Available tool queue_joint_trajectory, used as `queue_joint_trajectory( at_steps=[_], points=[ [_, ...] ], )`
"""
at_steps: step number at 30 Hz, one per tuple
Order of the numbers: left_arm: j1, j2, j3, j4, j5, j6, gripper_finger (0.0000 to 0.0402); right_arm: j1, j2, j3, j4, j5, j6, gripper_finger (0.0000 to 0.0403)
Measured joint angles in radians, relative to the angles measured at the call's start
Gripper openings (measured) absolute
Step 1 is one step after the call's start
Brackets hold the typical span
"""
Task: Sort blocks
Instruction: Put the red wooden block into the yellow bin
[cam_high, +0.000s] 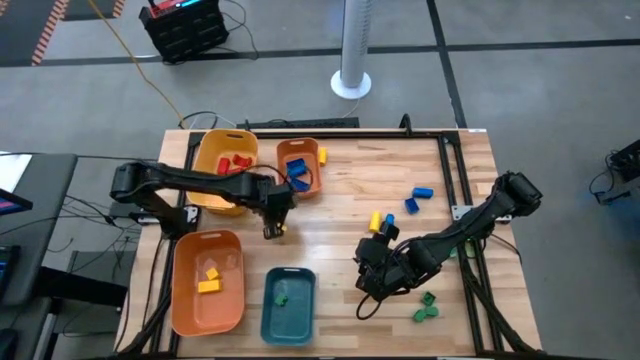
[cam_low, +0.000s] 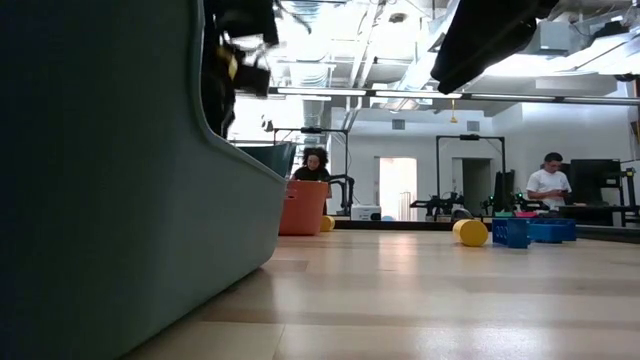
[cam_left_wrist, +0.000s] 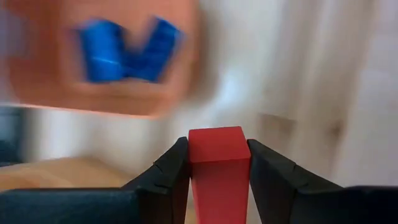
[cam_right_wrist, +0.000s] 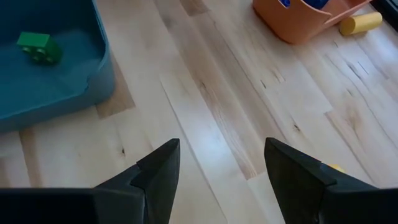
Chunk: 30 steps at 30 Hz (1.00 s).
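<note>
I have a small red plastic brick (cam_left_wrist: 216, 163) clamped between the left gripper (cam_high: 272, 228) fingers, lifted over bare wood just short of the small orange plastic tray (cam_high: 299, 166) of blue bricks (cam_left_wrist: 126, 55). So I'm mid-carry. I judge the next move is to swing over to the yellow plastic tray (cam_high: 212, 150) holding the other red bricks (cam_high: 233, 163) and release. The right gripper (cam_right_wrist: 221, 163) hangs spread and empty near the teal plastic tray (cam_right_wrist: 93, 37).

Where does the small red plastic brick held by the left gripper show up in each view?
High view: hidden under the left gripper, mid-table.
Low view: not discernible.
Left wrist view: small red plastic brick clamped between the fingers, bottom centre.
Right wrist view: not in it.
Shared landmark: small orange tray with blue bricks.
</note>
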Motion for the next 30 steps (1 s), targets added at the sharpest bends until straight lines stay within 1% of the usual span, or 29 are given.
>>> queue_joint_trajectory(
  at_steps=[3,5,7,10,13,15,17,22,26,28,30],
  points=[
    [0.002,-0.072,0.054,-0.062,-0.127,0.055,0.0127,0.0,0.0,0.0,0.013,0.0,0.013,0.0244],
    [0.033,-0.14,0.048,-0.063,-0.164,0.087,0.0127,0.0,0.0,0.0,0.03,0.0,0.018,0.0244],
    [0.102,-0.204,0.017,-0.062,-0.14,0.111,0.0128,0.007,0.0,0.0,0.034,0.004,0.026,0.0244],
    [0.255,-0.295,-0.05,-0.058,-0.063,0.108,0.0128,0.037,0.0,0.0,0.03,0.068,0.036,0.0244],
    [0.412,-0.34,-0.123,-0.057,-0.009,0.111,0.0128,0.057,0.0,0.0,0.031,0.106,0.037,0.0244],
    [0.496,-0.333,-0.165,-0.043,0.026,0.121,0.0129,0.061,0.0,0.0,0.037,0.113,0.038,0.0244],
    [0.563,-0.301,-0.19,-0.013,0.056,0.142,0.0129,0.057,0.0,0.0,0.038,0.129,0.039,0.0244],
    [0.718,-0.173,-0.205,0.034,0.093,0.188,0.0129,0.031,0.021,-0.012,0.044,0.136,0.038,0.0244],
    [0.796,-0.079,-0.204,0.042,0.127,0.209,0.0134,0.011,0.031,-0.091,0.08,0.137,0.055,0.0244],
    [0.819,-0.045,-0.204,0.04,0.149,0.211,0.0147,0.003,0.031,-0.141,0.102,0.134,0.081,0.0244],
    [0.829,-0.027,-0.204,0.037,0.176,0.216,0.0169,-0.002,0.021,-0.178,0.104,0.128,0.105,0.0244]
  ],
)
